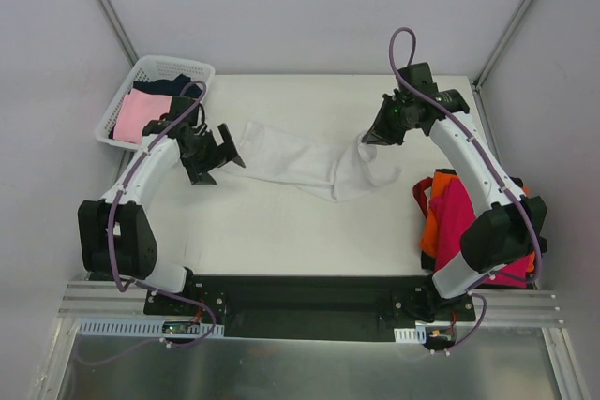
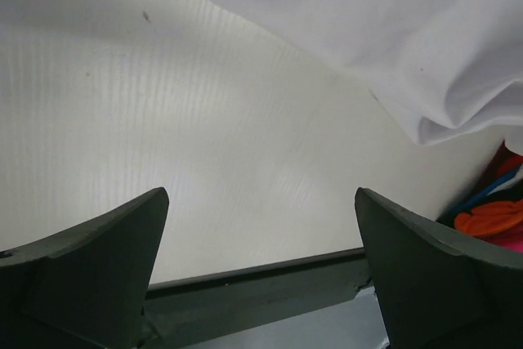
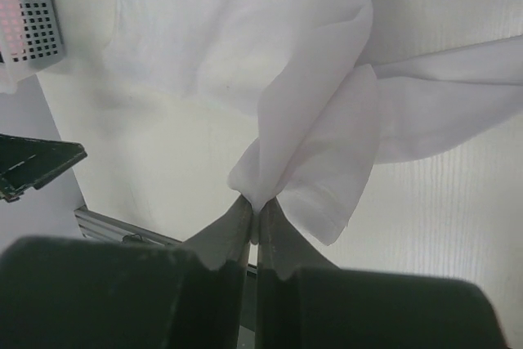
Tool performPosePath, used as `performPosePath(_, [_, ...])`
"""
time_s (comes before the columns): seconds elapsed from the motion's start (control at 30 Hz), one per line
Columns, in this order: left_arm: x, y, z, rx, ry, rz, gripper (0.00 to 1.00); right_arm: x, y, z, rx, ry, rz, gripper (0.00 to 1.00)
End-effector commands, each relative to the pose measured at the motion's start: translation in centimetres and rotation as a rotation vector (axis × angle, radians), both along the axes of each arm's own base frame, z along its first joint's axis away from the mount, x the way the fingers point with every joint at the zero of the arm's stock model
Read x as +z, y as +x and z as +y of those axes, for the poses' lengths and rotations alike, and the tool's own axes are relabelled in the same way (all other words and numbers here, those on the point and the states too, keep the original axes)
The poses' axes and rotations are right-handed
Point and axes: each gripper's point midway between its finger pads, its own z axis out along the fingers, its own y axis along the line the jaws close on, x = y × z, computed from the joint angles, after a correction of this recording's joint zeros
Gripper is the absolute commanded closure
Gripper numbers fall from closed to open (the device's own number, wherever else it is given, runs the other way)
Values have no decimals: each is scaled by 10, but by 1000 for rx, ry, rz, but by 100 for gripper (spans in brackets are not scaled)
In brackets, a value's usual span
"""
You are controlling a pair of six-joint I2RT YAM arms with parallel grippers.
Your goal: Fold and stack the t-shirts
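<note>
Top external view: the white t-shirt (image 1: 300, 164) lies stretched across the middle of the desk (image 1: 281, 231), with its right end lifted and clamped between the closed fingers of the right tool (image 1: 367, 140). The left tool (image 1: 225, 149) stands just beside the shirt's left end, fingers wide apart and gripping nothing. A pale pink t-shirt (image 1: 141, 117) and a dark t-shirt (image 1: 174, 85) lie in the white basket (image 1: 178, 63) at the far left corner, while an orange t-shirt (image 1: 429, 231) and a magenta-red t-shirt (image 1: 457, 217) lie piled at the desk's right edge.
</note>
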Motion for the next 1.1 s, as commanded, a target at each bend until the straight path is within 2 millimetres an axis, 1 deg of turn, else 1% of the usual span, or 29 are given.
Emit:
performPosePath(0.0, [17, 25, -25, -33, -148, -71, 1, 14, -2, -19, -81, -72, -28, 94])
performPosePath(0.03, [20, 28, -29, -35, -174, -78, 1, 13, -5, -23, -100, -90, -10, 78])
performPosePath(0.1, [21, 36, -33, -44, -198, -97, 1, 9, -5, -25, -105, -106, 4, 54])
performPosePath(0.13, [26, 41, -37, -52, -219, -112, 1, 5, -7, -23, -94, -107, 22, 37])
performPosePath(0.2, [28, 50, -39, -62, -228, -130, 1, 3, -8, -14, -63, -89, 29, 27])
performPosePath(0.23, [34, 58, -39, -70, -223, -157, 1, 1, -8, -10, -48, -83, 26, 21])
performPosePath(0.3, [31, 70, -37, -76, -202, -166, 1, -1, -8, 0, -15, -70, 26, 20])
performPosePath(0.33, [36, 81, -34, -81, -184, -194, 1, 0, -7, 4, -5, -61, 22, 20])
performPosePath(0.37, [35, 89, -31, -72, -160, -203, 1, -5, -6, 9, 7, -55, 38, 20])
performPosePath(0.4, [24, 97, -27, -60, -151, -179, 1, -7, -6, 12, 18, -52, 48, 20])
performPosePath(0.43, [29, 109, -25, -56, -146, -198, 1, -9, -5, 14, 21, -52, 53, 21])
performPosePath(0.47, [27, 116, -23, -50, -143, -196, 1, -12, -1, 18, 30, -49, 63, 21])
performPosePath(0.5, [13, 124, -21, -40, -135, -168, 1, -11, 0, 19, 34, -48, 62, 21])
performPosePath(0.53, [18, 136, -18, -33, -130, -187, 3, -14, 2, 19, 36, -54, 70, 22])
performPosePath(0.57, [15, 143, -16, -28, -122, -188, 4, -12, 6, 20, 38, -56, 67, 22])
performPosePath(0.6, [1, 150, -14, -24, -115, -162, 4, -13, 8, 20, 40, -62, 70, 22])
performPosePath(0.63, [5, 160, -13, -27, -111, -183, 4, -15, 7, 20, 48, -73, 77, 22])
performPosePath(0.67, [1, 165, -13, -30, -110, -181, 4, -17, 9, 19, 47, -79, 80, 22])
performPosePath(0.7, [-12, 171, -12, -37, -105, -164, 4, -23, 11, 20, 54, -87, 98, 22])
performPosePath(0.73, [-10, 179, -10, -38, -98, -178, 4, -27, 10, 20, 60, -91, 112, 23])
performPosePath(0.77, [-15, 183, -7, -38, -90, -177, 3, -31, 10, 23, 70, -83, 127, 23])
performPosePath(0.8, [-23, 191, -4, -40, -82, -172, 3, -39, 11, 25, 76, -85, 148, 23])
performPosePath(0.83, [-26, 194, -1, -38, -82, -171, 3, -42, 11, 26, 82, -83, 160, 23])
performPosePath(0.87, [-36, 198, 4, -28, -84, -154, 3, -44, 10, 28, 89, -74, 173, 23])
performPosePath(0.93, [-35, 208, 4, -38, -94, -171, 2, -53, 11, 31, 96, -73, 199, 24])
performPosePath(0.97, [-41, 212, 6, -39, -102, -163, 3, -55, 11, 32, 99, -72, 205, 24])
performPosePath(1.0, [-36, 221, 13, -33, -107, -189, 3, -58, 11, 34, 103, -73, 213, 24])
performPosePath(1.03, [-36, 224, 12, -40, -117, -192, 3, -61, 11, 36, 107, -71, 221, 24])
performPosePath(1.07, [-42, 226, 10, -48, -134, -184, 3, -63, 11, 38, 115, -70, 228, 24])
